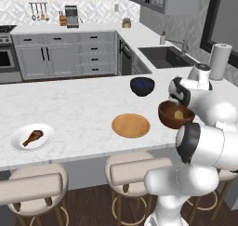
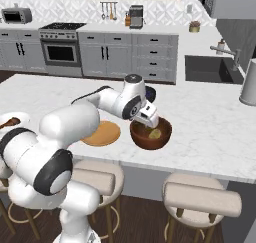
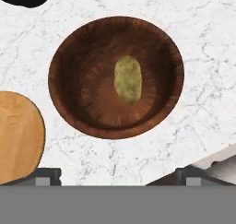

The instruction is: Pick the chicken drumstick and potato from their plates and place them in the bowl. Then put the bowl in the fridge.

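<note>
Pincer (image 3: 118, 174): jaws wide, empty, poised above deep reddish-brown wooden bowl (image 3: 69, 103). Small oval yellowish-green potato (image 3: 127, 79): lies in bowl directly beneath pincer. Brown roasted chicken drumstick (image 1: 32, 137): on shallow white plate (image 1: 18, 143), well apart leftward past flat tan wooden plate (image 1: 130, 125); long axis diagonal.

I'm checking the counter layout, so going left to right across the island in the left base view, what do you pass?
White plate with the drumstick → tan plate → brown bowl holding the potato. The blue bowl sits farther back, between the last two.
</note>
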Controlling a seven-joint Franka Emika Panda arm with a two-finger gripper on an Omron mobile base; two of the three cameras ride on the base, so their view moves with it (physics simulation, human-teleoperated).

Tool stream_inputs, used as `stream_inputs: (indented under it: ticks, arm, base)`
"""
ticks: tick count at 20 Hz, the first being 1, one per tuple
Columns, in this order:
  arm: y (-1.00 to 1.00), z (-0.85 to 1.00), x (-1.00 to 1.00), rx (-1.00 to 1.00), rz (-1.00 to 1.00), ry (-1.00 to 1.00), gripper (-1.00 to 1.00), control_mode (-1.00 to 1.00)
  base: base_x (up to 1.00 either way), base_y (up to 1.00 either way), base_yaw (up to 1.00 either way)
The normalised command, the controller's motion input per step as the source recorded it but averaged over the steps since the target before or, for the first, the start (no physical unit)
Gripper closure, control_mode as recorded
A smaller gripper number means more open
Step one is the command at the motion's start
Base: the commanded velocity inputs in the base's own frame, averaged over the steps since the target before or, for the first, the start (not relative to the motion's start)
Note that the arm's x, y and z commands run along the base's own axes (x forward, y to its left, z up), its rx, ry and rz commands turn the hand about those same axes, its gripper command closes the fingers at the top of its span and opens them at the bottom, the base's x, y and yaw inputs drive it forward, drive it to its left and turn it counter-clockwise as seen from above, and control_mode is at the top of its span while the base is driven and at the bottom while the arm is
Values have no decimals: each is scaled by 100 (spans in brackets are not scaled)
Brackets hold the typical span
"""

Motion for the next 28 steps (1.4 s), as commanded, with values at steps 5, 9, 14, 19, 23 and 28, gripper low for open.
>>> stream_inputs:
  ticks: [5, 9, 14, 19, 23, 28]
  arm:
    - [66, 65, -87, 2, 0, 2, -100, -100]
    - [92, 17, -84, 0, 0, 0, -100, -100]
    - [100, 16, -56, 0, 0, 3, -100, -100]
    - [100, 39, -29, 0, 0, 12, -100, -100]
    - [100, 15, -5, 1, 0, 15, -100, -100]
    - [37, 3, -8, 1, 5, 3, -100, -100]
  base:
    - [0, 0, 0]
    - [0, 0, 0]
    - [0, 0, 0]
    - [0, 0, 0]
    - [0, 0, 0]
    - [0, 0, 0]
